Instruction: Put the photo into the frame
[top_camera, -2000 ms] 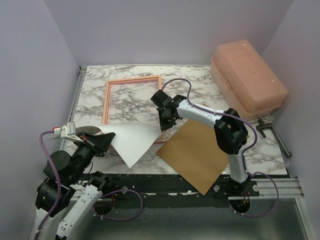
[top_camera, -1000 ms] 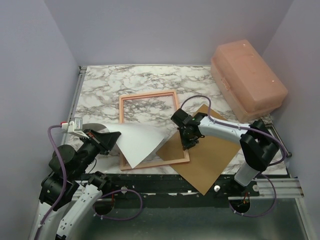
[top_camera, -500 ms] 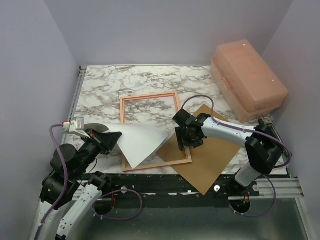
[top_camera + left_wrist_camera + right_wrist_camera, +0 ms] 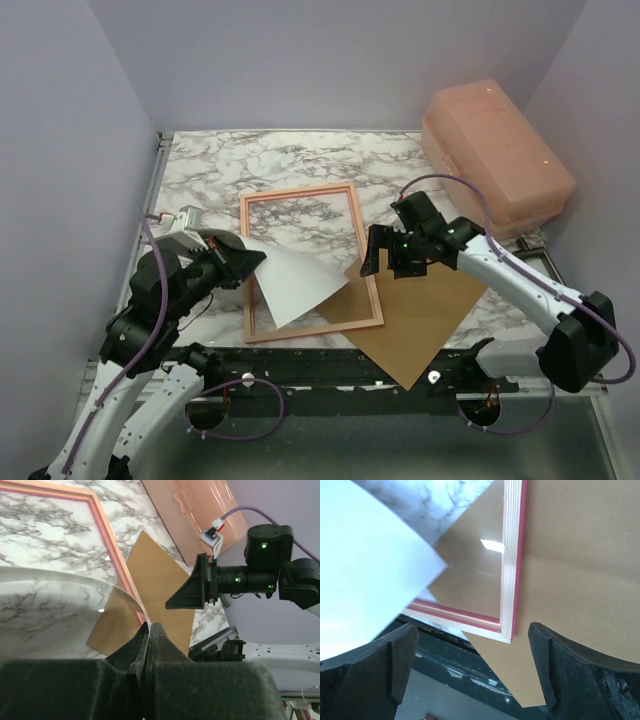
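On veined marble (image 4: 200, 170), the thin rectangular frame (image 4: 297, 191) overlaps brown board (image 4: 425, 310).

The left gripper (image 4: 150, 645) had its jaws pressed shut on the curled edge of the photo (image 4: 55, 610), which bowed over the marble table (image 4: 40, 525). Beyond, the frame (image 4: 107, 540) lay across a brown backing board (image 4: 160, 580) that reached the table's edge. The right arm (image 4: 265, 575) hovered above.

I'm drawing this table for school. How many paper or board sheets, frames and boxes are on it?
Sheets: 2 (the photo, white side up, and the brown backing board)
Frames: 1 (the frame)
Boxes: 1 (the pink plastic box)
Total: 4
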Controlling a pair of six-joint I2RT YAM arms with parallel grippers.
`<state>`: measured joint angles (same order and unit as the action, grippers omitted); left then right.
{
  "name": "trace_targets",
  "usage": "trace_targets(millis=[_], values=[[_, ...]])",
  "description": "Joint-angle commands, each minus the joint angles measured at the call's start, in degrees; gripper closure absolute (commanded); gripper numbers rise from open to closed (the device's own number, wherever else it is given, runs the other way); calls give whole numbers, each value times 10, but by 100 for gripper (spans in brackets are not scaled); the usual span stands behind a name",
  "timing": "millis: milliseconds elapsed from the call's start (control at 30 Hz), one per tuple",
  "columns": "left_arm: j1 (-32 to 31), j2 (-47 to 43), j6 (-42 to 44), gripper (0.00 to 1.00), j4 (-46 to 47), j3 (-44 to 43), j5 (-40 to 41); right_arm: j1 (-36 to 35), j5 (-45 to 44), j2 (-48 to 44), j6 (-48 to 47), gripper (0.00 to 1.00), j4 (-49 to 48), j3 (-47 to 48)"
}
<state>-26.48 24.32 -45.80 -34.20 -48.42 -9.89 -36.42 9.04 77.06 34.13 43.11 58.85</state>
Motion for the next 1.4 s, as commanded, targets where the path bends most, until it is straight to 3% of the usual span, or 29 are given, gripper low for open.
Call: trace_targets(millis=[0,200,333,533,867,1133,1367], values=[[-1,89,4,100,93,-46,-87,37,43,-68,1,0,13,-5],[-21,223,49,100,100,-188,-155,61,29,-108,6,0,34,-6],[-35,244,77,100,114,-246,-177,64,23,-115,7,0,36,-9],[-33,212,70,100,145,-156,-164,65,7,-117,3,0,44,-2],[4,146,-35,100,250,135,-164,65,-1,-111,-9,0,55,-3],[35,147,2,100,167,178,-171,66,-5,-107,-12,0,52,-18],[49,207,23,100,31,148,-92,67,-4,-100,-13,0,49,-25]])
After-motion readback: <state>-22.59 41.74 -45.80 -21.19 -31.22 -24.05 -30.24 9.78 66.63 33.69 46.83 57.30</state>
